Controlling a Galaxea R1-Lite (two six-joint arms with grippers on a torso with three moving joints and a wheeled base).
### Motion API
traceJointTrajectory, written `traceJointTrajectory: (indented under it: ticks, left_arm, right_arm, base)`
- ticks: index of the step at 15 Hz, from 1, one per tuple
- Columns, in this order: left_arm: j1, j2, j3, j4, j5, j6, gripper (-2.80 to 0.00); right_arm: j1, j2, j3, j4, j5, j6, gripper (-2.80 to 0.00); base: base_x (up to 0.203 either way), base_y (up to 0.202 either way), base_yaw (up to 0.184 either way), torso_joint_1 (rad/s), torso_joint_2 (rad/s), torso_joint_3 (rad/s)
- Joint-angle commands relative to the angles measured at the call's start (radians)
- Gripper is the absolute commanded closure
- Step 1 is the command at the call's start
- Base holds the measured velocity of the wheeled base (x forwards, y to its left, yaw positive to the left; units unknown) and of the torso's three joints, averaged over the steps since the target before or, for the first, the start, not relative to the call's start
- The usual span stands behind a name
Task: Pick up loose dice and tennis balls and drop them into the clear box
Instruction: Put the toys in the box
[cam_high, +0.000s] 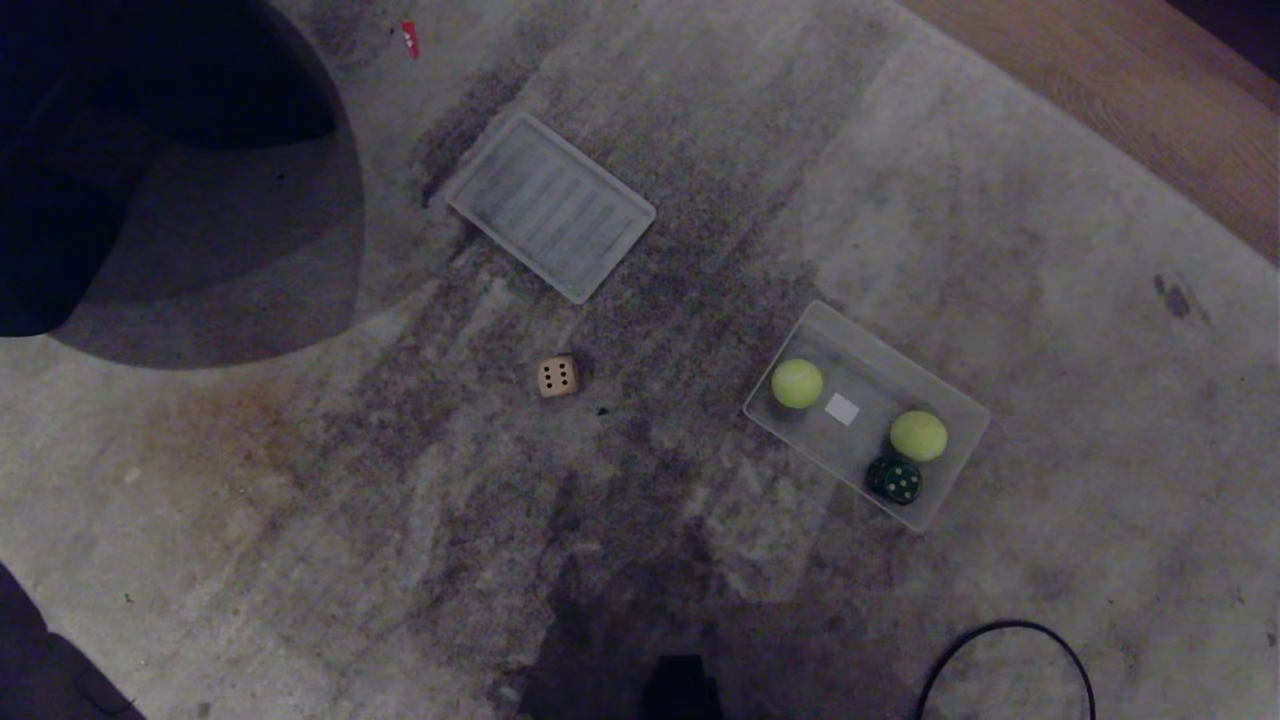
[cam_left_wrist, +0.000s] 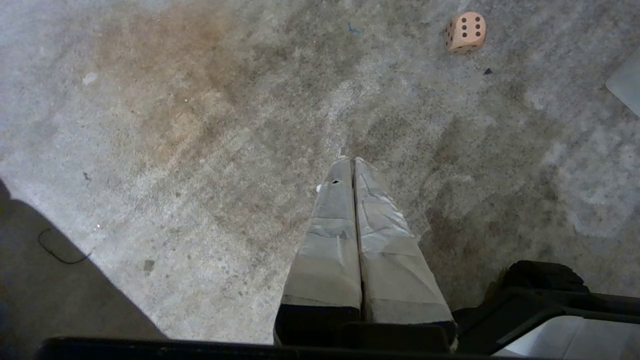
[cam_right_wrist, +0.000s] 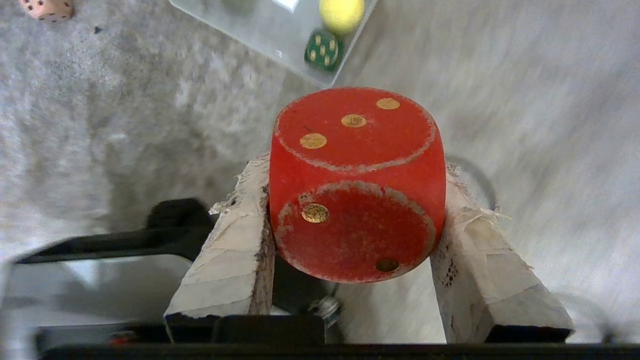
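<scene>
Two tennis balls (cam_high: 797, 383) w/ green die (cam_high: 894, 481) in clear box (cam_high: 962, 400), lid (cam_high: 550, 205) apart.

head view dim, shadowed corners | right wrist background motion-blurred

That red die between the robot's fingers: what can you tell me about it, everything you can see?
The red rounded-corner cube die looks like worn painted wood, with pale scuffed rings around its faces and gold-coloured pips. One face shows three pips in a diagonal; the face toward the camera shows two. It sits slightly tilted, clamped on two opposite sides by the right gripper's tape-wrapped fingers, held above the grey carpet, short of the clear plastic box. Only the fingers are seen touching it.
</scene>
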Motion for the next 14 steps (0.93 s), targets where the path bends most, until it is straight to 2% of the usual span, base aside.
traceJointTrajectory:
  ticks: [1, 4, 9, 14]
  left_arm:
    - [0.000, 0.001, 0.002, 0.000, 0.000, -0.001, 0.00]
    - [0.000, 0.001, 0.002, 0.000, 0.000, -0.001, 0.00]
    - [0.000, 0.001, 0.002, 0.000, 0.000, -0.001, 0.00]
    - [0.000, 0.000, 0.002, 0.000, 0.000, -0.001, 0.00]
  right_arm:
    - [0.001, 0.316, -0.081, -0.036, 0.016, 0.050, 0.00]
    - [0.003, 0.648, -0.128, -0.231, 0.033, 0.122, 0.00]
    - [0.041, 1.198, -0.175, -0.706, 0.065, 0.250, 0.00]
    - [0.078, 1.633, -0.340, -0.997, 0.095, 0.345, 0.00]
  base:
    - [0.000, 0.000, 0.000, 0.000, 0.00, 0.000]
    - [0.000, 0.000, 0.000, 0.000, 0.00, 0.000]
    - [0.000, 0.000, 0.000, 0.000, 0.00, 0.000]
    - [0.000, 0.000, 0.000, 0.000, 0.00, 0.000]
